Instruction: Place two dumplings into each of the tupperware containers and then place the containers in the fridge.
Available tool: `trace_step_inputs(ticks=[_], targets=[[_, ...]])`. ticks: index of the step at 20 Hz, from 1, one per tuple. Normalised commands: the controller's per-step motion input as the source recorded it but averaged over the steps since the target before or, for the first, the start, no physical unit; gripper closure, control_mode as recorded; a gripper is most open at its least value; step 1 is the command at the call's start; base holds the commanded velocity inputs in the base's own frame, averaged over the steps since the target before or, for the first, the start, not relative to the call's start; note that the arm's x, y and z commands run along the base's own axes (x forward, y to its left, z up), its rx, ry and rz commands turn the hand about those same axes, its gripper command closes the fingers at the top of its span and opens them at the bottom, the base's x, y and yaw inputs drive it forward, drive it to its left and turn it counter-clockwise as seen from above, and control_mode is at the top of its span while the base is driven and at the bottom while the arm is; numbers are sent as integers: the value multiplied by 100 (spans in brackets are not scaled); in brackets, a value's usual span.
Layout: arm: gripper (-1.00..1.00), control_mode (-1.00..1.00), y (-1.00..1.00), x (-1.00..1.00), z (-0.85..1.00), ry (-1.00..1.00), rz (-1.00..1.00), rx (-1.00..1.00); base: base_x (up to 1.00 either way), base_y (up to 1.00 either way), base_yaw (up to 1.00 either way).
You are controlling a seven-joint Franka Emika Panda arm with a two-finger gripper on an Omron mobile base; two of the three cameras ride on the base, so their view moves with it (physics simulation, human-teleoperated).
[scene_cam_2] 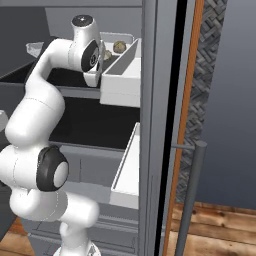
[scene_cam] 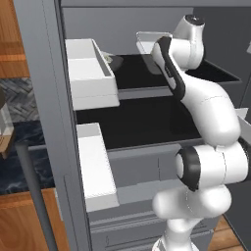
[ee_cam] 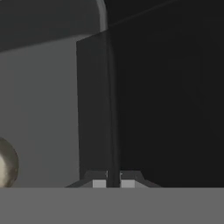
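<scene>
The fridge (scene_cam: 142, 122) stands open with my arm reaching onto its upper dark shelf (scene_cam_2: 65, 75). A white tupperware container (scene_cam_2: 118, 39) rests there with two beige dumplings (scene_cam_2: 119, 47) inside; the left base view shows this tray (scene_cam: 147, 41) behind my wrist. In the hand view my gripper (ee_cam: 113, 183) is shut on the container's thin side wall (ee_cam: 109, 109), one fingertip on each side. One dumpling (ee_cam: 6, 168) lies on the tray floor at the left edge. The corner of a second container (scene_cam_2: 34, 49) shows further left on the shelf.
White door bins (scene_cam: 90, 73) hang on the left door, and more bins (scene_cam_2: 125, 80) on the right door close beside the held tray. A lower dark shelf (scene_cam: 137, 122) and grey drawers (scene_cam: 142, 166) lie beneath. A grey door handle (scene_cam_2: 192, 200) stands at the right.
</scene>
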Motion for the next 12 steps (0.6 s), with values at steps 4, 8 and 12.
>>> trace_step_inputs(ticks=[4,8,12], targets=[[100,-100,0,20,-61,0,1,0,0,0,0],[100,-100,0,9,-63,0,1,0,0,0,0],[100,-100,0,3,-39,0,0,0,0,0,0]])
